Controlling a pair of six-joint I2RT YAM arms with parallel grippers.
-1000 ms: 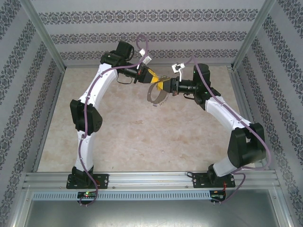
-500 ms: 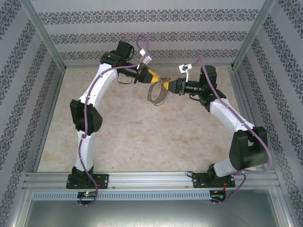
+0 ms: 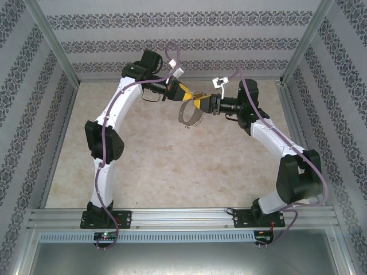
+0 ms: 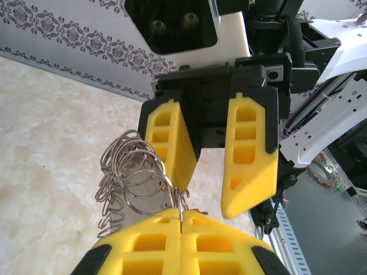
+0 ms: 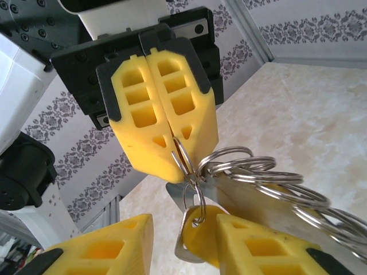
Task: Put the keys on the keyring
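**Mid-air threading: left clamps the ring, right stands open around the key**

Left gripper [image 5: 174, 169]: fingers pressed flat together, nipping one thin wire loop at the very tips. That loop belongs to the keyring [image 5: 258, 201], which hangs off those tips and fans out to one side and below. Its small loops [image 4: 133, 172] are bunched just beside the fingers. The whole lot is held up off the table [image 3: 172, 166].

Right gripper [image 4: 209, 196]: nose to nose with the left one, fingers apart, nothing clamped. Seen from its own wrist camera, the key [image 5: 202, 232] sits in the gap between its fingers, yellow head low, just under the left tips. The key looks hooked through a small wire loop there. I can't tell whether it's fully wound on or only partway through the split.

My read: the step in hand is seating the key on that loop. To do it well:
- Left holds rigid with no regrip. It has thin wire at the fingertips, which slips or twists easily.
- Right should close squarely on the key head, not the shank, before any motion.
- Feed along the wire's curve with a small rotation. A straight pull risks dragging the ring out of the left pinch.
- Watch the neighbouring loops, since they could snag the key.
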